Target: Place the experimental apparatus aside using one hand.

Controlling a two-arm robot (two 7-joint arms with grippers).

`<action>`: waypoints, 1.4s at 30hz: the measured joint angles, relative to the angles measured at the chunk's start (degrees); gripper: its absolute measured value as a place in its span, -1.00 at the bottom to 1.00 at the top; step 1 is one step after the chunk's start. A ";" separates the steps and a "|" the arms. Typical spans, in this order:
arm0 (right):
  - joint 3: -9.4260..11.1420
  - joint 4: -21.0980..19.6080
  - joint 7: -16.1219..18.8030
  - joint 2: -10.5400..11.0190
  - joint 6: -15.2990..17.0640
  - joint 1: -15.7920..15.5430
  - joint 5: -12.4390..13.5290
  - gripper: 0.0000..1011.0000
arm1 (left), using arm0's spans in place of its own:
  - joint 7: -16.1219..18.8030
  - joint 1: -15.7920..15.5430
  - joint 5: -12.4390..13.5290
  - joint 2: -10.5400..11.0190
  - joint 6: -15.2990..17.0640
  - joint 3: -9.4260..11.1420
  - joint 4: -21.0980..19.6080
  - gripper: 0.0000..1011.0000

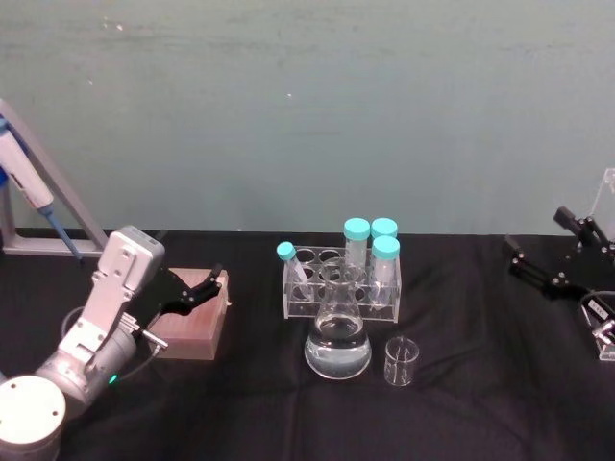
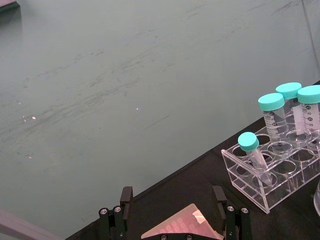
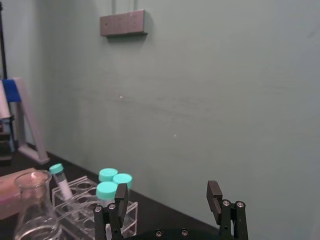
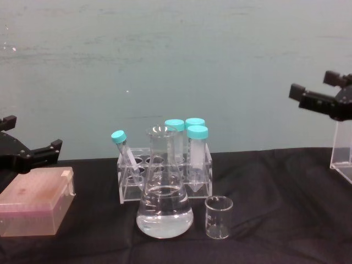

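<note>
Finding the flask (image 1: 337, 341) standing upright mid-bench toward the front edge, holding clear liquid, with the beaker (image 1: 401, 361) just beside it on the right, not touching, and the rack (image 1: 341, 279) of teal-capped tubes right behind. Noting the left gripper (image 1: 205, 286) hovering over a pink box (image 1: 197, 331) toward the bench's left edge, fingers spread wide and gripping nothing, the rack lying off to its right. Noting the right gripper (image 1: 548, 245) hanging near the right edge, raised above the bench, likewise spread and empty. Judging the left as slightly nearer the flask and rack, the right as nearer the beaker. Either way, needing a sideways reach toward the centre. Taking the long axes of flask and beaker as vertical, so probably calling for a side-on grasp at neck or wall. Not managing to tell whether the flask is touching the rack, since it is blocking part of the front wells. Seeing a clear stand (image 1: 607, 197) cut off at the right edge, contents hidden, and a pipette (image 1: 29, 182) at the far left corner cropped likewise.
</note>
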 joint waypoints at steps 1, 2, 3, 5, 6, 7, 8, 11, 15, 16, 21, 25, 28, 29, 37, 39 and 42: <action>-0.50 0.68 0.54 0.22 0.11 0.44 0.24 0.98 | 0.00 0.00 0.00 0.00 0.00 0.00 0.00 0.98; -0.76 1.04 0.78 0.32 0.13 0.69 0.33 0.98 | 0.00 0.00 0.00 0.00 0.00 0.00 0.00 0.98; -1.27 1.75 1.27 0.51 0.13 1.16 0.43 0.98 | 0.00 0.00 0.00 0.00 0.00 0.00 0.00 0.98; -1.79 2.38 1.70 0.68 0.13 1.58 0.47 0.98 | 0.00 0.00 0.00 0.00 0.00 0.00 0.00 0.98; -2.43 3.07 2.21 0.90 0.03 2.09 0.47 0.98 | 0.00 0.00 0.00 0.00 0.00 0.00 0.00 0.98; -2.43 3.07 2.21 0.90 0.03 2.09 0.47 0.98 | 0.00 0.00 0.00 0.00 0.00 0.00 0.00 0.98; -3.01 3.72 2.67 1.08 -0.16 2.58 0.44 0.98 | 0.00 0.00 0.00 0.00 0.00 0.00 0.00 0.98; -4.34 5.28 3.74 1.45 -1.05 3.66 0.10 0.98 | 0.00 0.00 0.00 0.00 0.00 0.00 0.00 0.98; -6.08 7.67 5.31 1.71 -2.38 5.24 -0.44 0.98 | 0.00 0.00 0.00 0.00 0.00 0.00 0.00 0.98; -6.45 8.23 5.63 1.74 -2.70 5.59 -0.57 0.98 | 0.00 0.00 0.00 0.00 0.00 0.00 0.00 0.98; -8.83 11.72 7.31 1.77 -4.69 7.85 -1.52 0.98 | 0.00 0.00 0.00 0.00 0.00 0.00 0.00 0.98; -10.25 13.61 8.32 1.67 -5.68 9.13 -1.88 0.98 | 0.00 0.00 0.00 0.00 0.00 0.00 0.00 0.98; -11.34 14.60 9.31 1.63 -6.12 9.87 -1.88 0.98 | 0.00 0.00 0.00 0.00 0.00 0.00 0.00 0.98; -11.59 14.79 9.60 1.61 -6.23 10.02 -1.87 0.98 | 0.00 0.00 0.00 0.00 0.00 0.00 0.00 0.98; -13.91 16.81 11.89 1.38 -7.02 11.49 -1.21 0.98 | 0.00 0.00 0.00 0.00 0.00 0.00 0.00 0.98; -14.74 17.87 12.57 1.17 -7.59 12.05 -1.08 0.98 | 0.00 0.00 0.00 0.00 0.00 0.00 0.00 0.98; -15.43 18.68 13.08 1.04 -7.94 12.52 -1.02 0.98 | 0.00 0.00 0.00 0.00 0.00 0.00 0.00 0.98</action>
